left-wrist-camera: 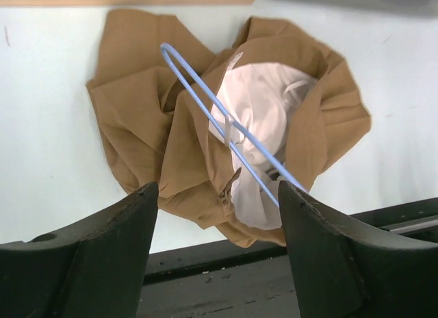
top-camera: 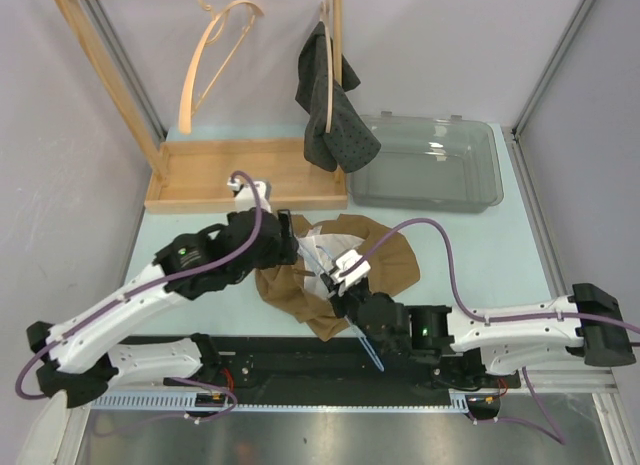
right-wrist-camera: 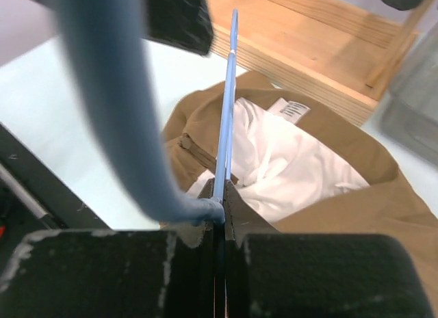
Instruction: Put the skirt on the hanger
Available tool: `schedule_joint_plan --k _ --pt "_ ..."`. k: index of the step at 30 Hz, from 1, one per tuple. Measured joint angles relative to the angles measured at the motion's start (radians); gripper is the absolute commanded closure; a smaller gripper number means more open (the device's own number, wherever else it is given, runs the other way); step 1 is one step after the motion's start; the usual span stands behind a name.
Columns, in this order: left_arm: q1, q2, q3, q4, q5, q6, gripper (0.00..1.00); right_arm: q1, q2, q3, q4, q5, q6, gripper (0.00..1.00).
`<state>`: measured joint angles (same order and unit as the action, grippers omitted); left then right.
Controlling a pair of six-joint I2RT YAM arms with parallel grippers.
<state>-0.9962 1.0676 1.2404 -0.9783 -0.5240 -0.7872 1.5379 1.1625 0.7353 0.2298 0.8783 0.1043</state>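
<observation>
A tan skirt (top-camera: 380, 250) with white lining lies crumpled on the table between the arms; it also shows in the left wrist view (left-wrist-camera: 137, 126) and the right wrist view (right-wrist-camera: 383, 195). A thin blue hanger (left-wrist-camera: 205, 92) is in the air above it. My right gripper (right-wrist-camera: 223, 195) is shut on the blue hanger (right-wrist-camera: 226, 113) and holds it over the skirt. In the top view the right gripper (top-camera: 345, 285) is over the skirt's middle. My left gripper (left-wrist-camera: 217, 202) is open and empty, above the skirt's left side (top-camera: 285, 247).
A wooden rack (top-camera: 240, 175) stands at the back left with a wooden hanger (top-camera: 215, 50) and a dark garment (top-camera: 330, 105) hung on it. A clear plastic bin (top-camera: 430, 165) sits at the back right. A black strip (top-camera: 300, 360) runs along the near edge.
</observation>
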Motion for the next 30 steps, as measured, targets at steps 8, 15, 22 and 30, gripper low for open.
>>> schedule_joint_plan --k 8,15,22,30 --pt "0.006 -0.188 -0.044 0.057 0.051 0.169 0.19 -0.185 -0.083 0.008 -0.063 -0.321 -0.001 1.0" --pt "0.007 -0.227 -0.068 0.126 0.187 0.354 0.14 -0.29 -0.084 0.062 -0.144 -0.577 -0.003 1.0" --pt "0.007 -0.293 -0.068 0.182 0.292 0.486 0.12 -0.385 -0.059 0.113 -0.189 -0.818 -0.003 1.0" --pt "0.007 -0.348 -0.099 0.241 0.438 0.59 0.15 -0.449 0.008 0.182 -0.27 -1.064 -0.024 1.0"
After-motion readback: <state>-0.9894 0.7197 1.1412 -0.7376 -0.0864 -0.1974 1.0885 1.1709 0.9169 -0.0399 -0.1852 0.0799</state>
